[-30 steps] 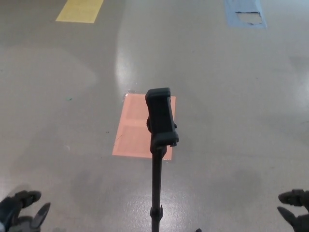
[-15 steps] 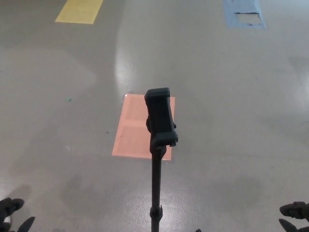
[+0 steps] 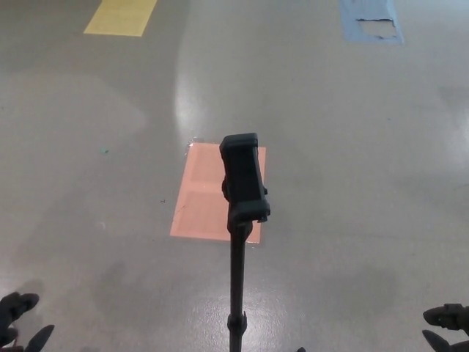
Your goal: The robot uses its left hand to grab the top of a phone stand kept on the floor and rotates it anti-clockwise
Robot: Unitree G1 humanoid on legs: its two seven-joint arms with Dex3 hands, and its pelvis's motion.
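The left hand [image 3: 18, 323] peeks in at the bottom left corner of the head view. Only a few black fingertips [image 3: 20, 301] show, and they are apart with nothing between them, so the hand is spread and empty. A second ago more of this hand showed and it sat higher in the picture; since then it has dropped low and slid toward the corner. In the last half second it has hardly moved.

The right hand [image 3: 447, 328] peeks in at the bottom right corner. Two black fingertips show there, apart from each other, holding nothing. It has also sunk lower than it was a second ago.

The phone stand [image 3: 240, 220] stands upright in the middle, between the two hands and well apart from both. Its black clamp [image 3: 242, 176] is at the top and its thin pole [image 3: 237, 293] runs down past the bottom edge. It stands the same way as before; no hand touches it.

Behind the clamp a pink rectangle [image 3: 201, 198] is marked on the shiny grey floor [image 3: 352, 147]. Far back there is a yellow patch [image 3: 121, 16] at the top left and a blue patch [image 3: 370, 20] at the top right, with a worn spot in it
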